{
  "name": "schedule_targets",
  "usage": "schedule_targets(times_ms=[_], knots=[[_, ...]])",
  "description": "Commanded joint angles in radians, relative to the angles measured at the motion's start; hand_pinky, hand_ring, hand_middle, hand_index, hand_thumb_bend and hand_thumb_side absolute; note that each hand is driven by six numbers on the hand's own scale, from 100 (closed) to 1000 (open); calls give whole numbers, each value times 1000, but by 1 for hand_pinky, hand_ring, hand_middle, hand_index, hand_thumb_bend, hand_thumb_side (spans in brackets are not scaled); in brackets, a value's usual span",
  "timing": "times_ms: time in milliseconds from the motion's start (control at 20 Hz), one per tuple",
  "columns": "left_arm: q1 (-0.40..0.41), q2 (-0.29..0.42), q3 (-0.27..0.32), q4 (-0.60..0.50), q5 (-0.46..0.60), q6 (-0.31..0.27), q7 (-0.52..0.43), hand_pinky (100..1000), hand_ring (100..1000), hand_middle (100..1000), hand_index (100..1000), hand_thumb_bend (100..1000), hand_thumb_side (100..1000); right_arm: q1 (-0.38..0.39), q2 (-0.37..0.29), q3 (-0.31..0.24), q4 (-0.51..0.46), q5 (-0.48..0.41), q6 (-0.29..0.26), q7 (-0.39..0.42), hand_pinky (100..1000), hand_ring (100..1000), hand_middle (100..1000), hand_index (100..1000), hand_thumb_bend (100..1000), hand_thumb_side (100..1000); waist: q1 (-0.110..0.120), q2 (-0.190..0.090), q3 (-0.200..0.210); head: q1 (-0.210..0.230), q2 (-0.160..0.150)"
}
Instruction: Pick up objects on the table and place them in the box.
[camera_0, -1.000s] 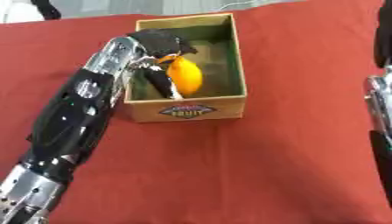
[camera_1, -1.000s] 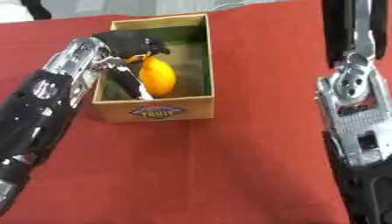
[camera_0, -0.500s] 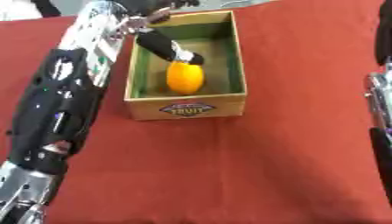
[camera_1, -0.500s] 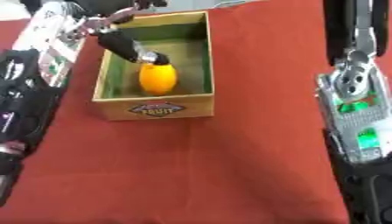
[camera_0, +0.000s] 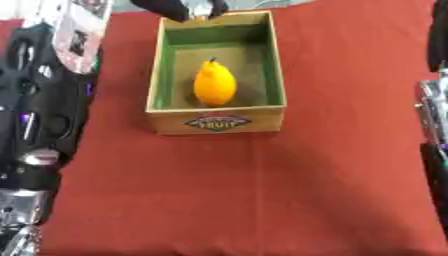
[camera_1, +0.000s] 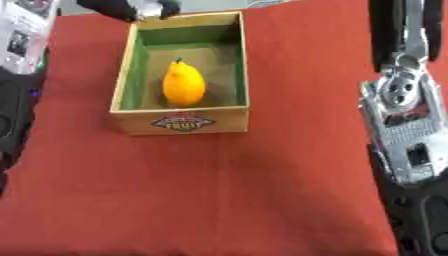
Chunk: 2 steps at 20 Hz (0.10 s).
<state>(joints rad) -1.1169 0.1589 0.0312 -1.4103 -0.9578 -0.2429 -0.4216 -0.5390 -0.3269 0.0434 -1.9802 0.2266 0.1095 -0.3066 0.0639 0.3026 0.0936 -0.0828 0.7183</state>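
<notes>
Fruit (camera_0: 214, 85), orange-yellow and pear-shaped with a dark stem, lay inside the box (camera_0: 217, 121), near the middle of its green-lined floor, touching no hand. Box stood on the red-covered table (camera_0: 262, 190), toward the far edge, its labelled front wall facing the robot. Left arm (camera_0: 44, 100) ran along the table's left edge; the left hand (camera_0: 179, 8) showed only as a dark shape just beyond the box's far left corner, above the rim and clear of the fruit. Whether its fingers were released or clenched could not be told. Right arm (camera_1: 407, 130) hung along the right edge; its hand appeared partly in view. A person's presence at the far edge could not be made out.

Progress, as judged: the placement of this fruit appeared complete, since it rested in the box unheld. No other loose object showed on the visible red surface, so nothing further to collect could be identified within these views; parts of the table hidden under the arms might hold more.
</notes>
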Motion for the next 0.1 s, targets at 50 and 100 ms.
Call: schedule_targets(times_ms=[50, 100], knots=[[20, 4, 82, -89, 49, 0, 48, 437, 602, 610, 839, 165, 684, -17, -8, -10, -20, 6, -3, -10, 799, 725, 540, 824, 100, 1000, -11, -26, 5, -9, -17], [40, -3, 106, -112, 64, 7, 62, 431, 592, 595, 830, 174, 696, -20, -7, -11, -20, 7, -4, -12, 798, 725, 541, 824, 100, 1000, -14, -26, 8, -12, -21]])
